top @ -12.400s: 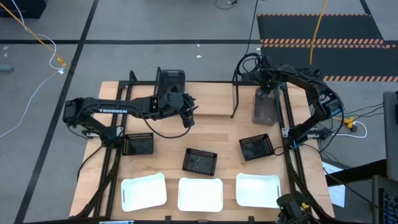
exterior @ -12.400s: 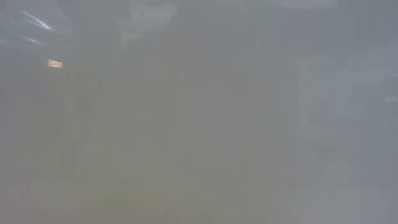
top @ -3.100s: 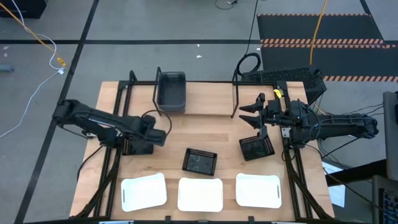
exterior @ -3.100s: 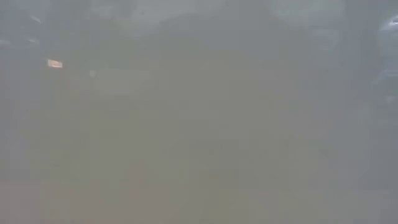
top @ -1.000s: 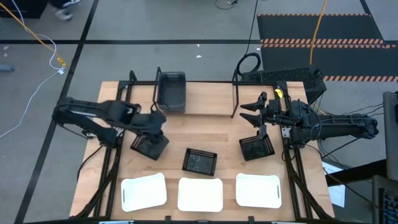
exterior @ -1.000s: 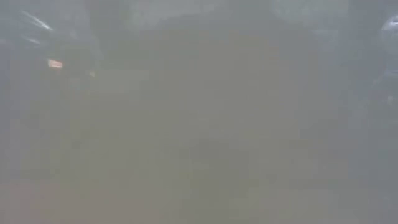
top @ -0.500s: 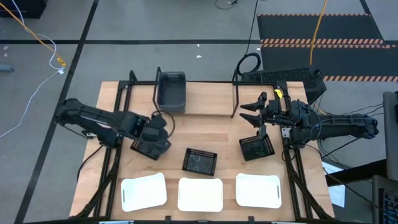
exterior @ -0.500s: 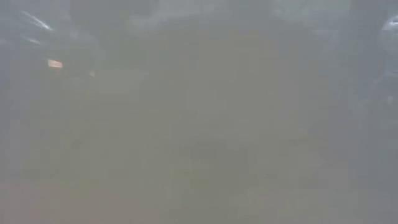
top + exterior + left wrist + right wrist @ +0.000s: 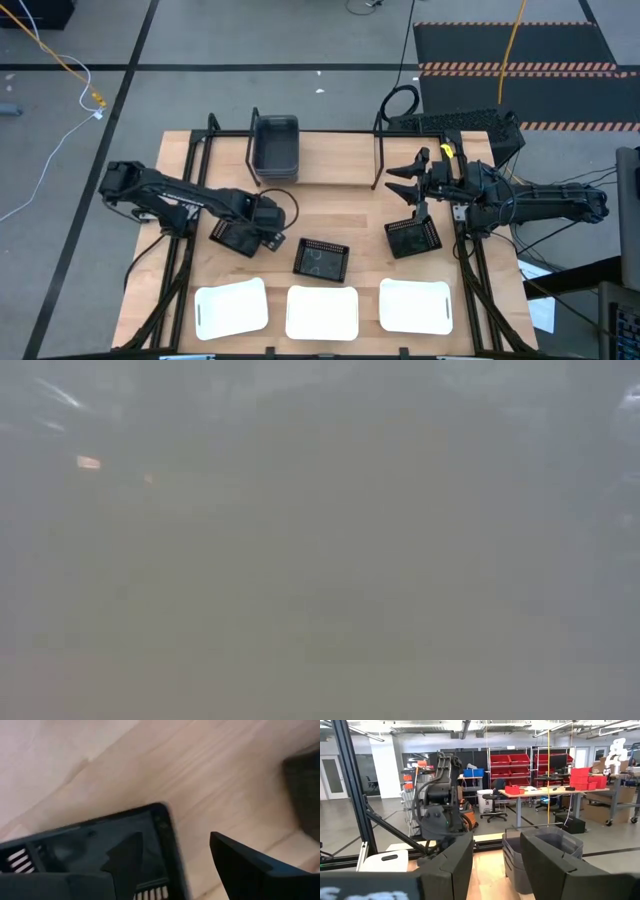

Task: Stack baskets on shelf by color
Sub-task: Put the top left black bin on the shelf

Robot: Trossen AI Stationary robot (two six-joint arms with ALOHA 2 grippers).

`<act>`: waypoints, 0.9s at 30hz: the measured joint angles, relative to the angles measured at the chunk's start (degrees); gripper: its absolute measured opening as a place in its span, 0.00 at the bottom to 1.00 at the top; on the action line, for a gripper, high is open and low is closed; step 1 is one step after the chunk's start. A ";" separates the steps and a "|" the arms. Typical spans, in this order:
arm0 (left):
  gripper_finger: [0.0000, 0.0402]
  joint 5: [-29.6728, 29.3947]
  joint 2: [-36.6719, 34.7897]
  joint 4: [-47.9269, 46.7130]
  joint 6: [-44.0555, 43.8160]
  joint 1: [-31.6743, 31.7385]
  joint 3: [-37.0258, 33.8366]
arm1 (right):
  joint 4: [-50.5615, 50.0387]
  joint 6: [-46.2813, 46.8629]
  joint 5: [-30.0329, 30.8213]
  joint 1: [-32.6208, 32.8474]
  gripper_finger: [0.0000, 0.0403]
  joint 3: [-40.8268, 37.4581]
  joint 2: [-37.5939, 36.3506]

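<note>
At the far edge of the wooden table (image 9: 340, 190), on the thin black-rod shelf (image 9: 378, 160), sit stacked dark grey solid plastic baskets (image 9: 275, 148), nested, nothing visible inside. Left of centre, left gripper (image 9: 272, 233) is low over a small black mesh-walled basket (image 9: 237, 236); fingers spread, one inside the rim and one outside, not clamping, per left wrist view. Basket empty. Second black mesh basket (image 9: 322, 259) rests mid-table, empty. Third black mesh basket (image 9: 413, 238) lies to the right, empty, just near of the right gripper (image 9: 412, 182), which hangs above the table with fingers apart, holding nothing. Along the near edge: three white shallow rounded plastic baskets, left (image 9: 231, 308), middle (image 9: 322, 313), right (image 9: 415, 306), each empty. Low view fogged.
</note>
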 joint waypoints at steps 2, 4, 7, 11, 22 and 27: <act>0.58 -0.04 0.35 0.65 0.01 0.01 -0.33 | -0.10 -0.36 0.00 0.02 0.39 0.00 -0.02; 0.58 -0.27 1.07 1.10 -0.17 0.01 -0.26 | -0.15 -0.63 0.00 0.02 0.39 0.00 0.00; 0.54 -0.41 2.54 0.42 -0.32 -0.09 -0.28 | -0.09 -0.63 0.00 0.02 0.39 0.00 -0.02; 0.39 0.22 5.38 -0.90 -0.20 -0.15 -0.32 | 0.03 -0.63 0.01 0.01 0.39 0.00 -0.02; 0.03 9.01 4.88 -3.86 4.63 0.25 2.76 | 0.04 -0.63 0.01 0.02 0.39 0.00 -0.02; 0.01 10.77 -0.24 -22.79 6.24 -2.83 17.41 | -0.15 -0.71 0.02 0.02 0.39 0.00 -0.02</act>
